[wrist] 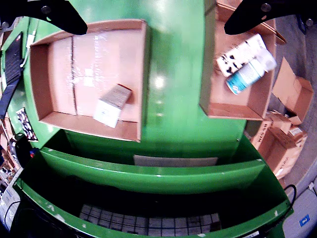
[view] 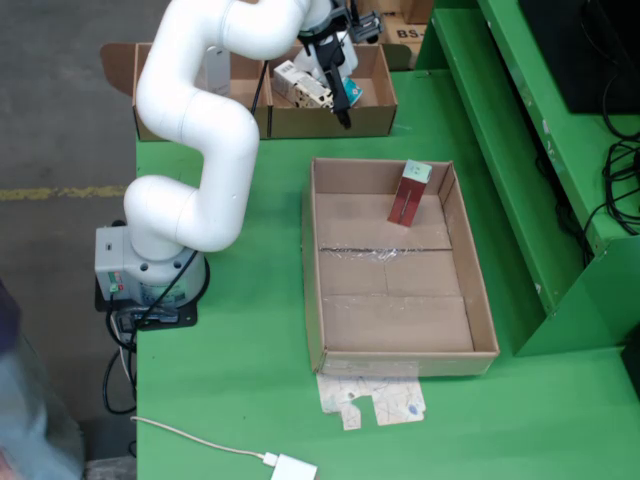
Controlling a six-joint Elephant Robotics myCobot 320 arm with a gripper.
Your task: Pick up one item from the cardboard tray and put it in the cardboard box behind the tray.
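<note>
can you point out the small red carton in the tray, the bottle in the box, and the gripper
small red carton (view: 409,193), fixed view, on its red face
bottle (wrist: 246,78), gripper view, on its teal label
gripper (wrist: 153,17), gripper view, midway between the two dark fingers, which stand wide apart

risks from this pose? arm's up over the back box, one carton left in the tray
1. The gripper is open and empty over the cardboard box, so it must travel back; a low sweep could clip the box wall or the tray rim.
2. The red-and-green carton leans tilted against the tray's far wall, close to a corner. The fingers may hit the wall or get a skewed grip.
3. The box already holds a bottle and a patterned carton; another drop could land on them.
</note>
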